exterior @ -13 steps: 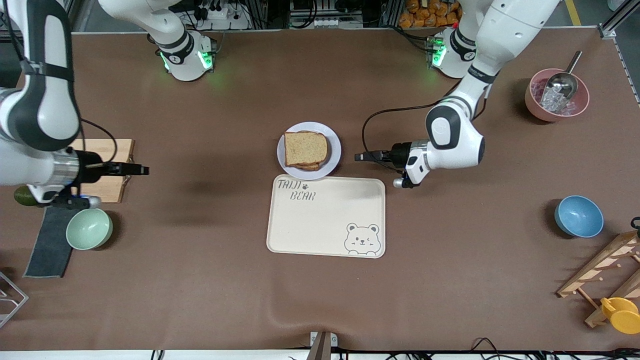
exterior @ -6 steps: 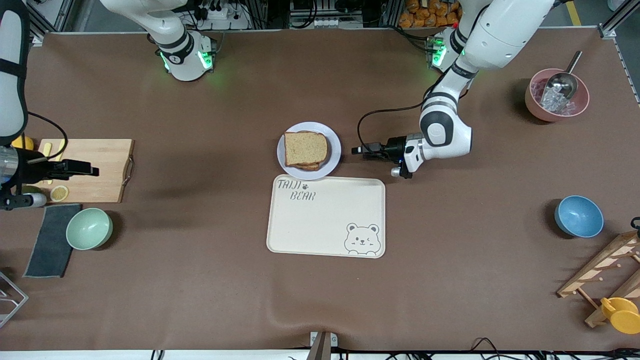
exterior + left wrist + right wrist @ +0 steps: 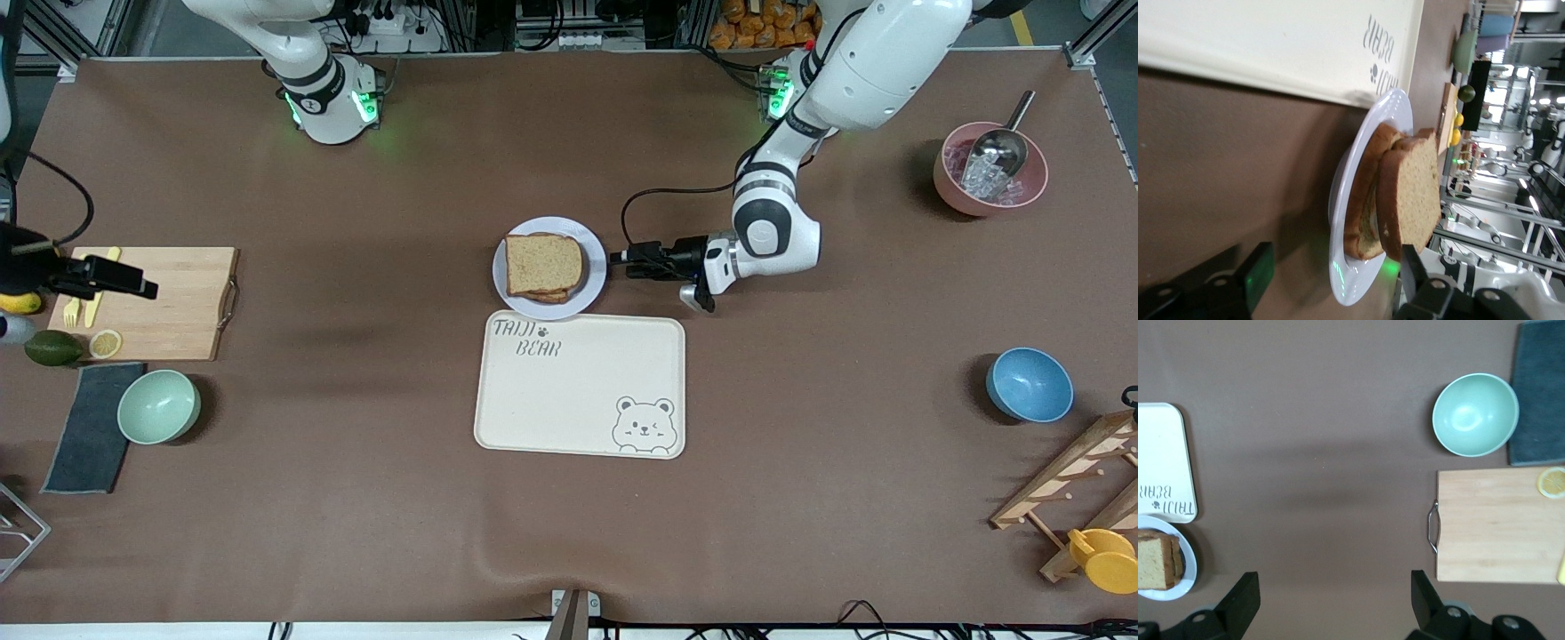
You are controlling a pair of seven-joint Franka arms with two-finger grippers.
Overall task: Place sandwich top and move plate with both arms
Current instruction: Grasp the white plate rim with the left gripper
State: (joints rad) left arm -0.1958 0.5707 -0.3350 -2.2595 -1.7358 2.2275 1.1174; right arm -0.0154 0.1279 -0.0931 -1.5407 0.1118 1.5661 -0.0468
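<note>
The sandwich top lies on another bread slice on the pale round plate at mid-table, just farther from the front camera than the tray. My left gripper is low at the plate's rim on the left arm's side. It is open, and in the left wrist view the plate's rim lies between its fingers without touching them, with the sandwich top uppermost. My right gripper is open and empty, up over the cutting board; in the right wrist view only brown table lies between its fingers.
A cream tray with a bear drawing lies beside the plate, nearer the front camera. A wooden cutting board, green bowl and dark cloth are at the right arm's end. A pink bowl and blue bowl are at the left arm's end.
My right gripper has risen and moved a little farther toward its own end, over the cutting board. My left gripper has moved in to the plate's rim.
</note>
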